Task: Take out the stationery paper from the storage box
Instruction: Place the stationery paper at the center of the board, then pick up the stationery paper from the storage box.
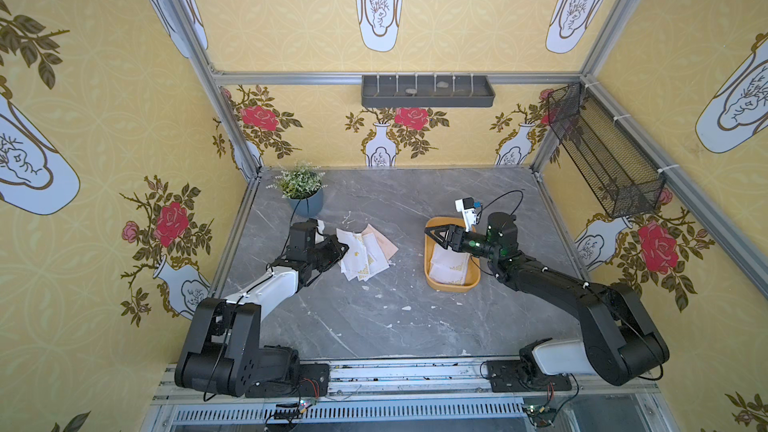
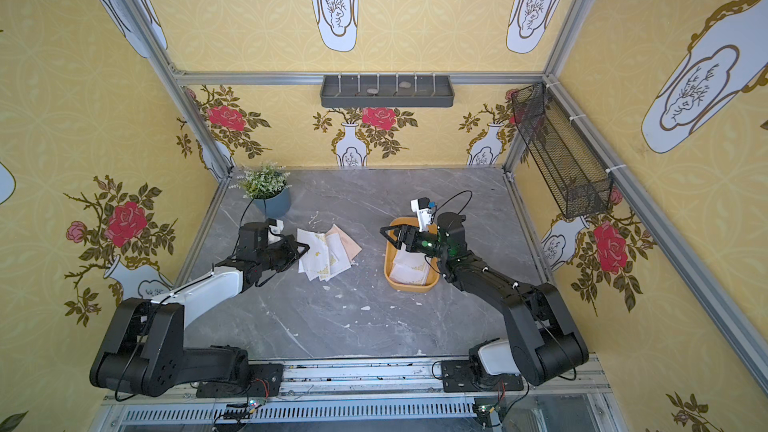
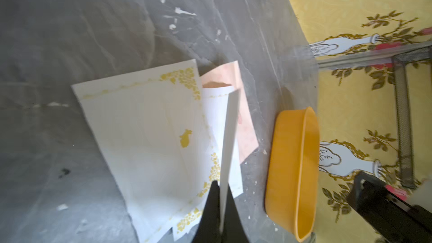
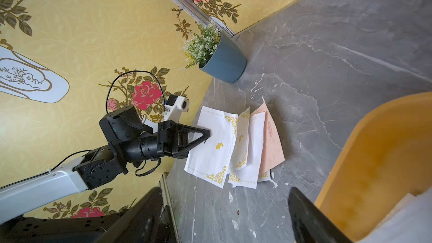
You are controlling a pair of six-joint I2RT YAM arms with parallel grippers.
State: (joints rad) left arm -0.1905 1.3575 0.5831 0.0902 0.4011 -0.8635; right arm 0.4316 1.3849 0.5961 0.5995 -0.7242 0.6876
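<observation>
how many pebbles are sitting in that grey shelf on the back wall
2, both lying in the dark grey wall shelf: one pebble on the potted plant side of its middle, the other on the mesh basket side. The shelf's front wall may hide more.

bright, even light is casting only soft shadows on the table [image 1: 374, 317]. both top views are bowing the frame rails [image 1: 178, 14] toward the edges. the left wrist view is smearing with blur, the left tool [image 3: 222, 185] looming out of focus
</observation>
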